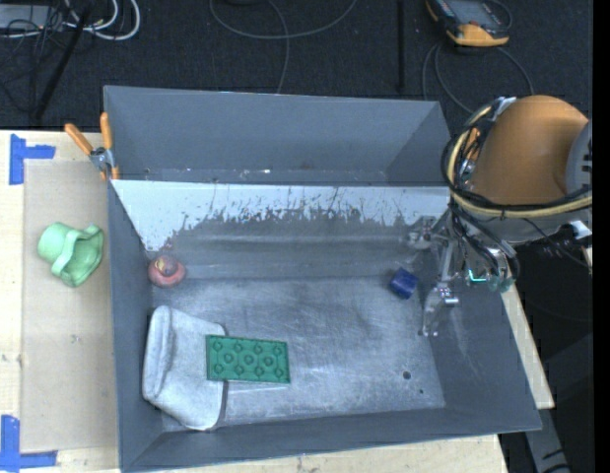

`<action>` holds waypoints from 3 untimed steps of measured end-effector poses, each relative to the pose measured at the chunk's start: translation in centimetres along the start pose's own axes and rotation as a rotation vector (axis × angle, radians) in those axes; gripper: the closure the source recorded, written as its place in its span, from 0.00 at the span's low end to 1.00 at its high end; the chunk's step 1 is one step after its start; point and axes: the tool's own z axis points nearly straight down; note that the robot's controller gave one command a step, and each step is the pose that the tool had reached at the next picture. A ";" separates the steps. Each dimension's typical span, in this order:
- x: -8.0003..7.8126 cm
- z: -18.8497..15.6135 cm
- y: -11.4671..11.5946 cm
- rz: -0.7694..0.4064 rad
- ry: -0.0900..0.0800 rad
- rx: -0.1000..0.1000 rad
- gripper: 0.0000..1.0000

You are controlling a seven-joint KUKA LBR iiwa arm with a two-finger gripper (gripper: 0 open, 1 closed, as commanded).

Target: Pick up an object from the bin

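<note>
I count one grey bin point(285, 146) below my one claw point(435, 315). Inside the bin I count four loose things, and each is a kind of its own: one pale grey sock point(176, 372), one flat green block with studs point(247, 360), one small pink round piece point(167, 271) and one small blue piece point(403, 284). What the pink and blue pieces are I cannot tell. Outside the bin, to its left, I count one more thing, a light green lump point(72, 252).
</note>
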 end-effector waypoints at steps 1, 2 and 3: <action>-4.7 11.2 -5.4 0.398 -0.005 -0.005 0.00; -4.5 8.3 -5.7 0.463 -0.012 -0.001 0.00; -4.0 8.2 -5.1 0.745 -0.013 -0.017 0.00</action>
